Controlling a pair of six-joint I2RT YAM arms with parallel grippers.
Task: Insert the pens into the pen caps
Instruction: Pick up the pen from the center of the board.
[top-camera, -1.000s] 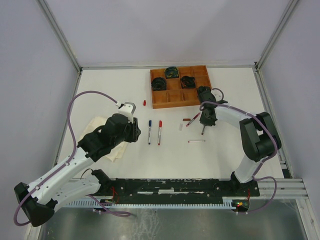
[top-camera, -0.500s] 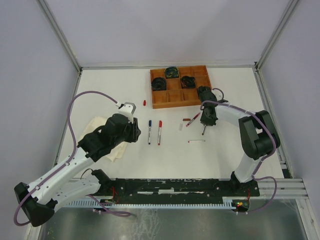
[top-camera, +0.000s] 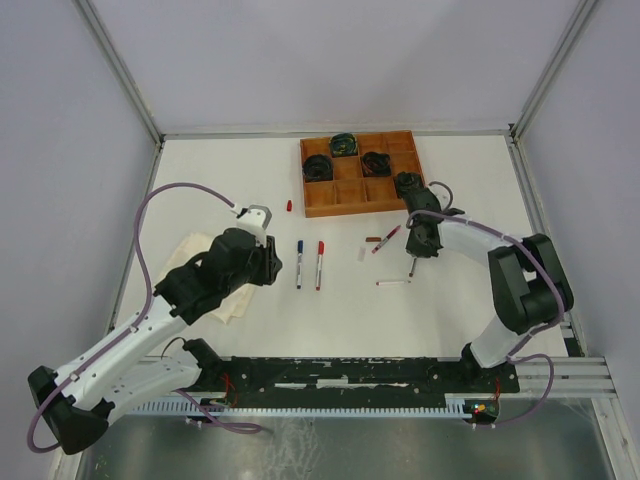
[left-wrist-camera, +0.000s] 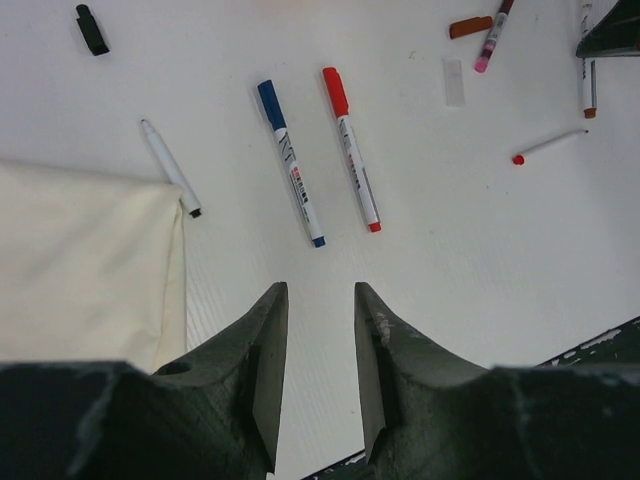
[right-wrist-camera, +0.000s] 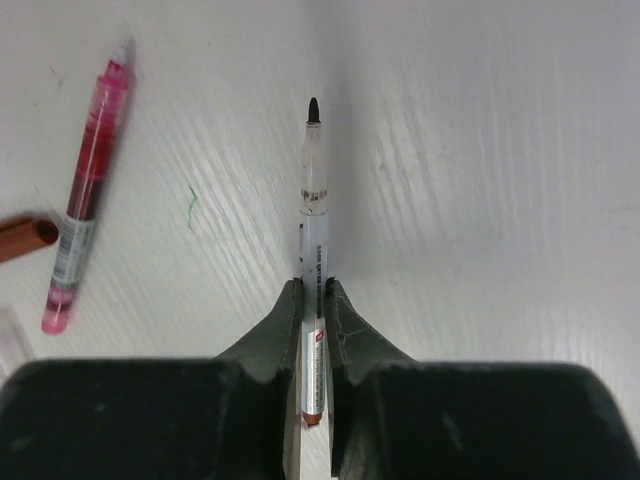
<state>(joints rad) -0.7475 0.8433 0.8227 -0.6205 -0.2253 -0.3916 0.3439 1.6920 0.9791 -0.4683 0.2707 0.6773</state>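
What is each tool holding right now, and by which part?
The right tool pinches a white pen by the rear half of its barrel, bare dark tip pointing away. The left tool holds nothing; its jaws stand open.

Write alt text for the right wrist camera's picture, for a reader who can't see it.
The right gripper, seen from just behind its two dark fingers, is clamped on a thin white pen whose uncapped dark tip points away, with the white table behind it. A pink-red pen lies to the left, and the end of a brown cap shows at the left edge.
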